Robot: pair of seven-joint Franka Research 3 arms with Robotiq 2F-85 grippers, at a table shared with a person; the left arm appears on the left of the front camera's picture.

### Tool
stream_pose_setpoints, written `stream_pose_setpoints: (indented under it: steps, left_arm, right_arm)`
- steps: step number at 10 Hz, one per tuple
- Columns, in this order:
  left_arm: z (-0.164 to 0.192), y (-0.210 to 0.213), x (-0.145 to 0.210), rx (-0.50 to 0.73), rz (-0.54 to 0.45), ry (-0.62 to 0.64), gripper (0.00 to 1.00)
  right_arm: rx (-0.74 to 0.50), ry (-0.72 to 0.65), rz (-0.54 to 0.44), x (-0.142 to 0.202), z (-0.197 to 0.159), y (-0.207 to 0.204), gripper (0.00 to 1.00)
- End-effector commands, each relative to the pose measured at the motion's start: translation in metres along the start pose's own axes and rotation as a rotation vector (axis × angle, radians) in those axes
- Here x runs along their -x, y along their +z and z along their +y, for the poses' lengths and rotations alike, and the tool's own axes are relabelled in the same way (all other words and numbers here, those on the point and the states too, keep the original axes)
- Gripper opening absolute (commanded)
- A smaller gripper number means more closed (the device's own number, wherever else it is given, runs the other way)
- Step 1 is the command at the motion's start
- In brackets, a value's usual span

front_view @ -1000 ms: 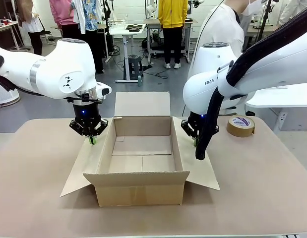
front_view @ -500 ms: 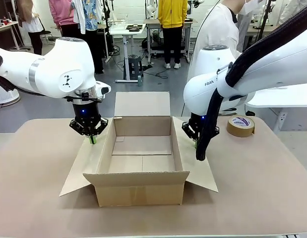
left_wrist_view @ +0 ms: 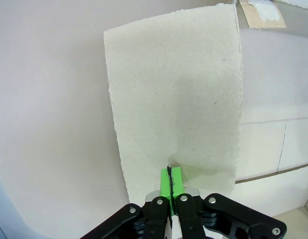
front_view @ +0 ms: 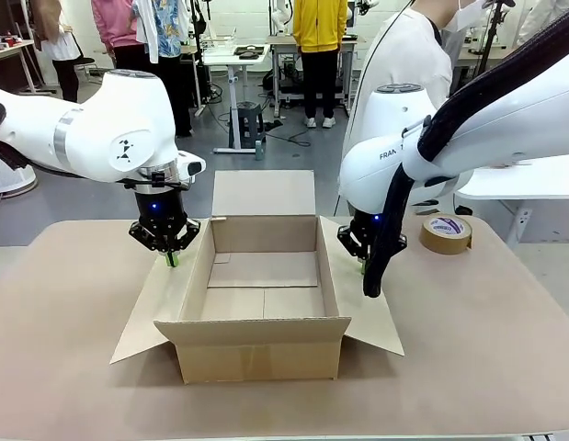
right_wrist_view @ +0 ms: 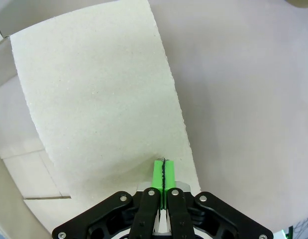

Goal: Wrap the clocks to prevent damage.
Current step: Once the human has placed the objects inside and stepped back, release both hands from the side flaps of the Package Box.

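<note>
On the counter [front_view: 486, 358] between the two arms sat an open cardboard box [front_view: 256, 349], its inside bare down to the bottom panels. Where the clocks were I could not tell; no wrapped bundle lay in the box or beside it.

The left pincer [front_view: 171, 260] was shut tight, green pads pressed together with nothing between them, its tip down on the left flap [front_view: 146, 317], which was splayed outward. The right pincer [front_view: 361, 265] was likewise closed on nothing, its tip on the right flap [front_view: 374, 322].

The risk, as I judged it, lay in those flaps. They were thin card, and a narrow closed tip bearing down too hard could crease or puncture one, or drag the light, empty box sideways if either arm moved unevenly. If one tip slipped off an edge, that flap would likely spring up into the opening just when something needed to go in.

Room was uneven. The far flap [front_view: 264, 193] stood upright, walling the person's [front_view: 408, 55] side, so anything lowered in would have to clear it from above. The opening between the arms was free, though the black cable of the right arm hung close to the box's right wall. A roll of brown tape [front_view: 446, 232] lay well apart on the right, and the near counter was open.
</note>
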State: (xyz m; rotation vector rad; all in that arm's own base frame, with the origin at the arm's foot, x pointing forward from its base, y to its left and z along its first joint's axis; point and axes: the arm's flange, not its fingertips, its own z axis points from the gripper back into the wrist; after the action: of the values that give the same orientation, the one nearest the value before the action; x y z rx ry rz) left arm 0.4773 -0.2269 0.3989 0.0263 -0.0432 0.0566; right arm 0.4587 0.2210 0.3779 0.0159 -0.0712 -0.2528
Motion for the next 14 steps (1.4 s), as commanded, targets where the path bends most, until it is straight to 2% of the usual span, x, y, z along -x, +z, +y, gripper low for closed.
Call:
stream_pose_setpoints:
  steps: [1,14]
  left_arm:
    - [-0.0002,-0.0012,-0.0001,-0.010,-0.003,-0.007,0.00]
    - [-0.0002,-0.0012,-0.0001,-0.010,-0.003,-0.007,0.00]
  right_arm:
    - [-0.002,-0.006,-0.002,0.0012,0.0012,-0.0002,0.01]
    - [-0.002,-0.006,-0.002,0.0012,0.0012,-0.0002,0.01]
